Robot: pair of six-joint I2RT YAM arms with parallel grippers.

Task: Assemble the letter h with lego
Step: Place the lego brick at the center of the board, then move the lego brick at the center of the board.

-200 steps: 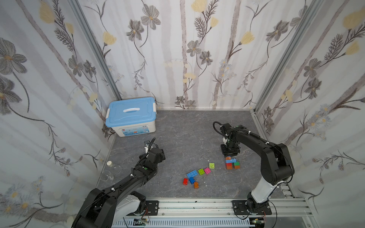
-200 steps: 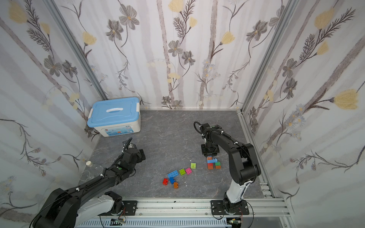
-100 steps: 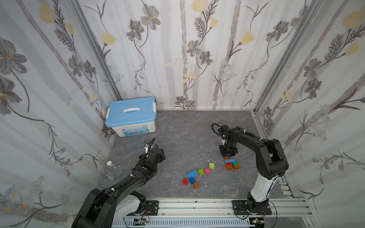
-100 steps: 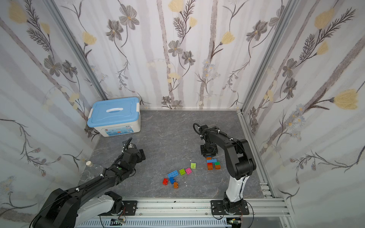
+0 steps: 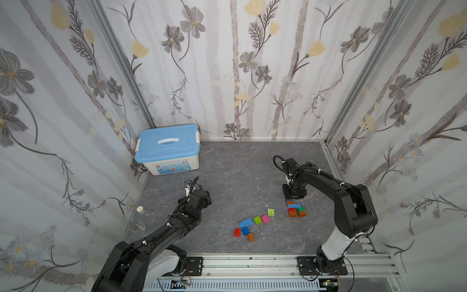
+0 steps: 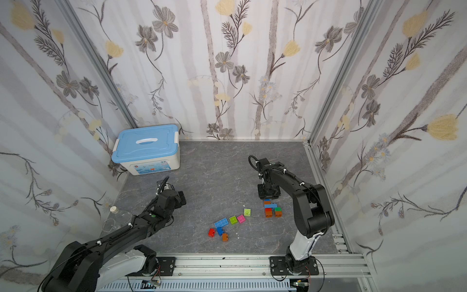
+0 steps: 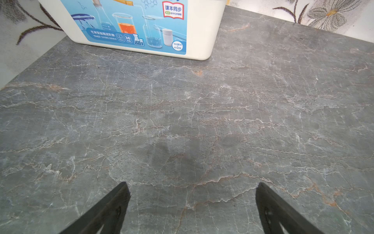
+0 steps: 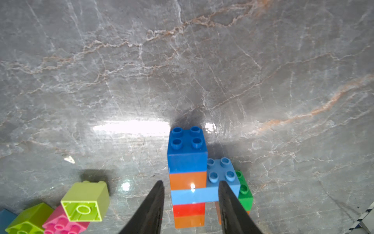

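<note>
Floral wallpapered walls (image 5: 240,75), grey veined marble floor (image 5: 240,172), aluminium rail (image 5: 252,263) in front

Grey marbled counter (image 5: 227,172), white plastic storage box with light-blue lid (image 5: 168,149) stood in far corner, black right gripper (image 5: 294,193) hovered just beside small stack of orange, blue, red, green studded bricks (image 5: 295,209), loose coloured bricks (image 5: 252,223) lay nearby, black left arm (image 5: 177,223) stretched toward the box.
</note>
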